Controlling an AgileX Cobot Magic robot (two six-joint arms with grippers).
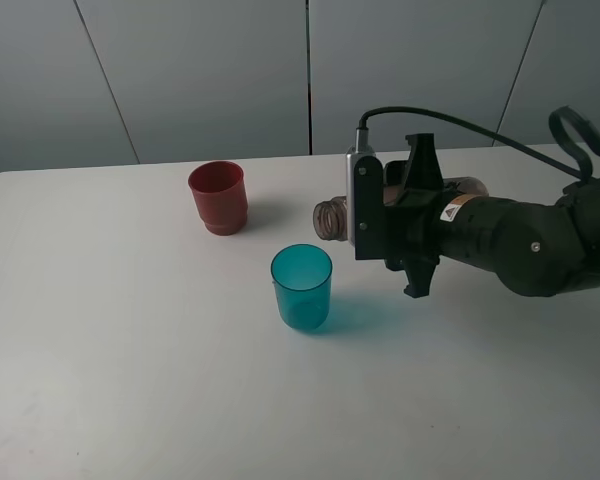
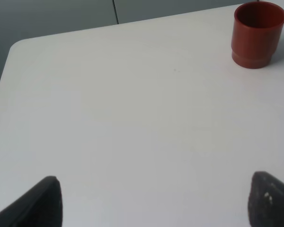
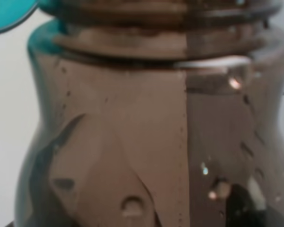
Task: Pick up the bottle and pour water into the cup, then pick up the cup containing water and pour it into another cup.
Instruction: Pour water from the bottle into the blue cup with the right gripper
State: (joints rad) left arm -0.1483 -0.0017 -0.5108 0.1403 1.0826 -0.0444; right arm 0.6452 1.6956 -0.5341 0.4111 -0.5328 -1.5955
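My right gripper (image 1: 417,215) is shut on the smoky grey-brown bottle (image 1: 330,217), holding it on its side above the table with the open neck pointing left. The neck hangs just behind and to the right of the teal cup (image 1: 302,288), which stands upright mid-table. No stream of water shows. Close up, the bottle (image 3: 146,142) fills the right wrist view, with a sliver of the teal cup (image 3: 9,12) at one corner. The red cup (image 1: 218,197) stands upright further back and left. My left gripper (image 2: 156,203) is open over bare table, far from the red cup (image 2: 258,34).
The white table (image 1: 130,380) has a rounded far-left corner and a grey wall behind it. A black cable (image 1: 460,122) arcs over the right arm. The left arm does not show in the high view.
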